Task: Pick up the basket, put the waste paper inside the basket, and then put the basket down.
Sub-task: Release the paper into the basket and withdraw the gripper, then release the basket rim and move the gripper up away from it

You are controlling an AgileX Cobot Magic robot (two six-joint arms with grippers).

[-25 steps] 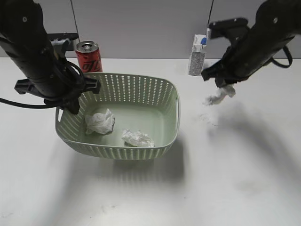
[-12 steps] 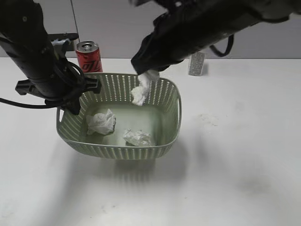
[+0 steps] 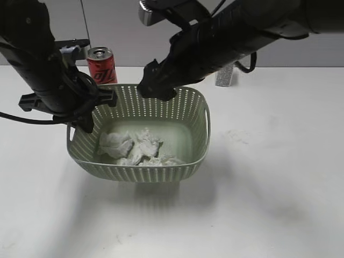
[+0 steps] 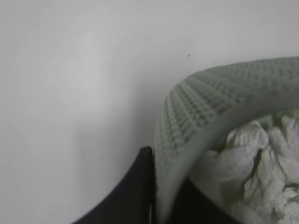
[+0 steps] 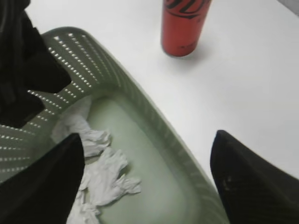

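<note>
above the basket (image 3: pixel 196 115): right gripper (image 5: pixel 147 182) wide and empty, left gripper (image 4: pixel 161 196) clamping the rim, waste paper (image 3: pixel 134 148) inside, lowering probably next.

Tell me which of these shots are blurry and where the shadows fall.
Exterior view: sharp, with a soft shadow on the table below the lifted basket. Left wrist view: the basket rim and waste paper are close and out of focus. Right wrist view: mildly soft, dark gripper fingers blurred at the edges.
</note>
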